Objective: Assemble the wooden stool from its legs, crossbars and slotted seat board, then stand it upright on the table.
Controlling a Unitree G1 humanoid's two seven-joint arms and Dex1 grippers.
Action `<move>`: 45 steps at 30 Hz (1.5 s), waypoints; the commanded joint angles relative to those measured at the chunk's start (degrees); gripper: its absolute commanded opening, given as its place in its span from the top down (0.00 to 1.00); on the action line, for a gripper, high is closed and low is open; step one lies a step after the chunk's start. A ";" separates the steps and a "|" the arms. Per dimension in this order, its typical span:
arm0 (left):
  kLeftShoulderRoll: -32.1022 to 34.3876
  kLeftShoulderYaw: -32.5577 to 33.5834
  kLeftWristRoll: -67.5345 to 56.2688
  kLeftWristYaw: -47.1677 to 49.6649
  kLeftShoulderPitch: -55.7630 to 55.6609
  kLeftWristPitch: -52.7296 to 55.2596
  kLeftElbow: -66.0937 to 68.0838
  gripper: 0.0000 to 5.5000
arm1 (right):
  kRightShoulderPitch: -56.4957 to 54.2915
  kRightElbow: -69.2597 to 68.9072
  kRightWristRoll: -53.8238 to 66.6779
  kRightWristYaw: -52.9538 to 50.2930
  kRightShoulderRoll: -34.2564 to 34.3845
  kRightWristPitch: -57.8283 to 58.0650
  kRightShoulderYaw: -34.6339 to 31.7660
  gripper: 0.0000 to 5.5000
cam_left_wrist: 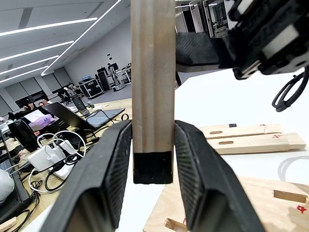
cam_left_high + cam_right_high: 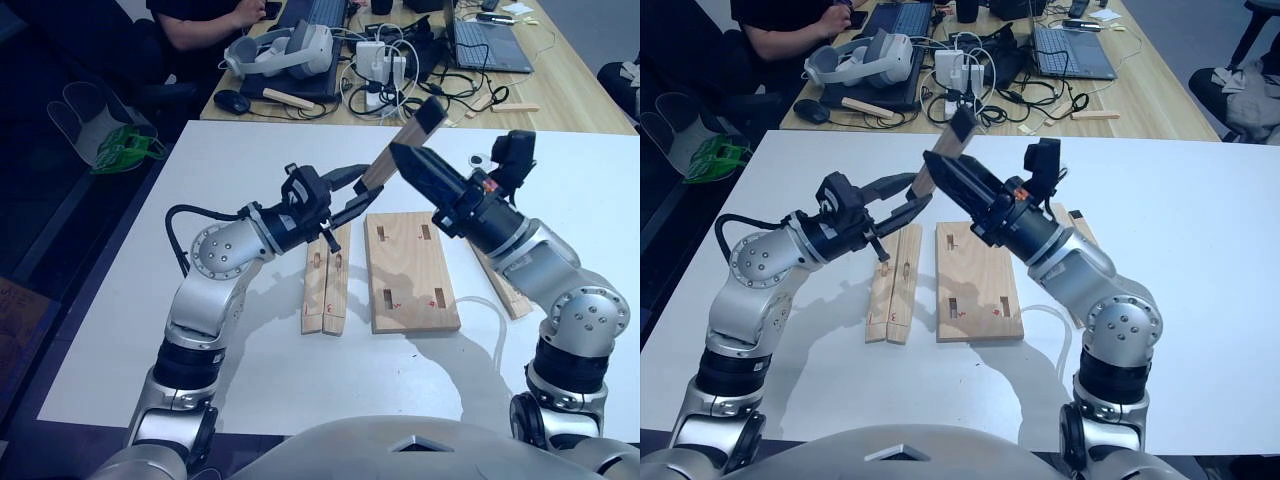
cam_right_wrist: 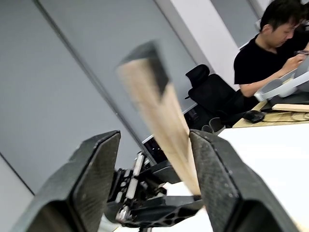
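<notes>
Light wooden crossbar with dark ends [image 2: 412,128] is up in the air, tilted, above the far edge of the flat slotted wooden seat board [image 2: 410,270]. Left gripper [image 2: 362,187] has its jaws clamped on the crossbar's lower end, just above the dark tip. Right gripper [image 2: 408,160] sits higher on the same crossbar with its jaws apart, straddling it, one finger against the wood. Seat board lies flat on the white tabletop [image 2: 230,330]. Two slotted wooden stool legs lie side by side, touching, just left of it. Another wooden piece [image 2: 505,288] lies right of the board, partly under the right arm. Curved shadow of the arm's cable falls nearby.
</notes>
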 commanded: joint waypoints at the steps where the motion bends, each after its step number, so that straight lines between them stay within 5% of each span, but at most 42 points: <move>1: 0.71 -0.74 0.05 -0.68 -0.09 1.33 -0.77 0.77 | 0.79 -0.32 -2.06 -0.02 -0.07 -2.43 0.91 0.52; 9: 1.23 -0.93 -0.23 -1.56 -0.19 2.05 -1.37 0.77 | 2.17 0.86 -8.03 -2.38 1.70 -7.08 2.09 0.52; 22: 0.96 -1.51 0.53 -1.34 0.58 1.39 -1.19 0.77 | 0.88 2.24 -7.44 -6.67 4.47 -9.07 1.16 0.91; 28: -0.62 -1.57 2.27 0.59 -0.45 -1.17 -1.22 0.77 | 1.22 2.36 -7.82 -7.97 5.40 -9.98 1.25 0.93; 35: -3.53 2.97 6.76 8.77 -4.38 -7.92 2.32 0.55 | -0.75 5.57 -17.64 -10.83 3.92 -18.29 -4.53 0.93; 42: -8.04 9.87 5.57 20.01 -2.77 -1.29 6.11 0.36 | 8.19 6.26 -43.68 0.58 -16.46 -24.72 -2.57 0.93; 45: -9.20 8.90 4.91 20.59 -0.15 1.25 5.28 0.29 | 12.37 8.09 -51.08 3.84 -19.73 -27.72 -1.29 0.93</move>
